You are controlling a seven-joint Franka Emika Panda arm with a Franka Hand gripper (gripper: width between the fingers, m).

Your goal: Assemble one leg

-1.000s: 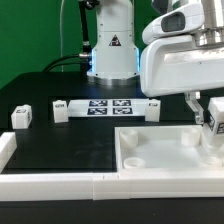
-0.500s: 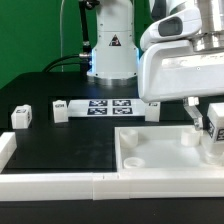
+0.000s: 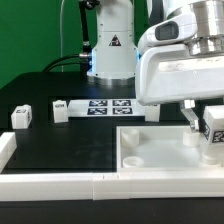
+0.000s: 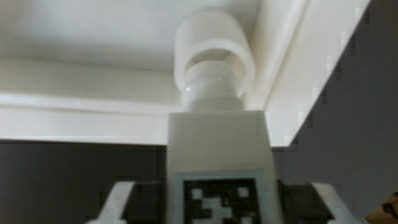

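Note:
My gripper (image 3: 207, 124) is shut on a leg (image 3: 215, 130), a small white block with a black-and-white tag. It holds the leg upright over the right end of the large white panel (image 3: 150, 150), at the exterior view's right. In the wrist view the leg (image 4: 217, 140) runs from between my fingers (image 4: 121, 200) to the panel (image 4: 89, 95), with its threaded tip pointing at the panel's corner. I cannot tell whether the tip touches the panel.
Two more legs (image 3: 23, 117) (image 3: 60, 108) stand on the black table at the exterior view's left. The marker board (image 3: 108, 106) lies behind the panel. A white rim (image 3: 50, 184) borders the table's front. The arm's base (image 3: 112, 50) stands at the back.
My gripper has come lower with the leg, closer to the panel's right end. Nothing else has moved.

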